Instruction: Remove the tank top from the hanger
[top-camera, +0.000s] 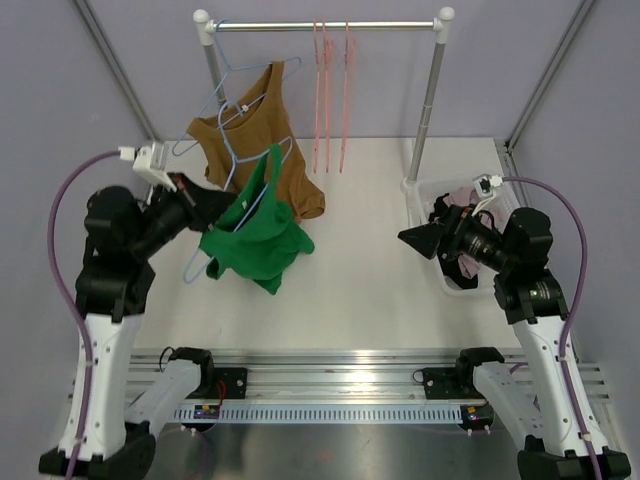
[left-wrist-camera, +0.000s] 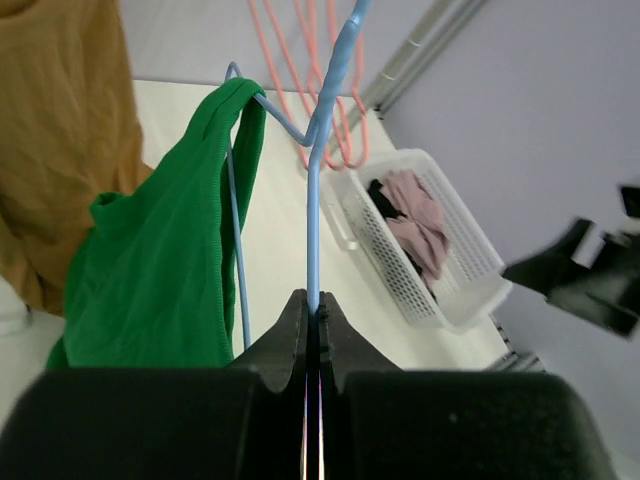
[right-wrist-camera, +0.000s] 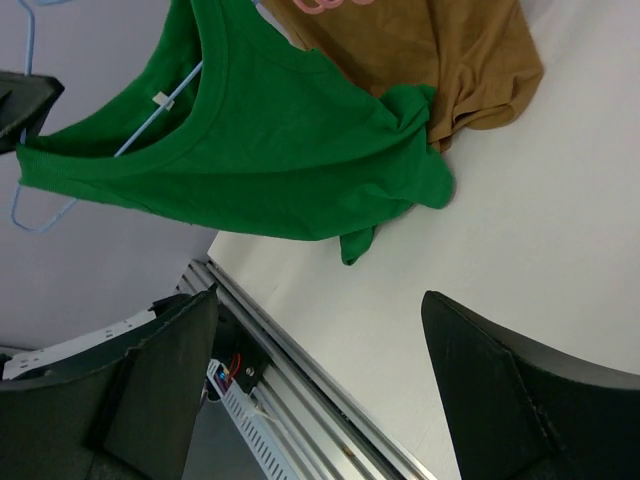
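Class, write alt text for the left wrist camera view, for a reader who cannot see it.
The left gripper has its fingers closed on a blue wire hanger carrying a green tank top at left. A brown garment hangs at far left; a white basket holding pinkish clothes sits at right.

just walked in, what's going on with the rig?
Left gripper is shut on the blue hanger carrying the green tank top, holding it up over the table. Right gripper is open, facing the top without touching it. The top is not yet off the hanger. A brown top hangs behind.
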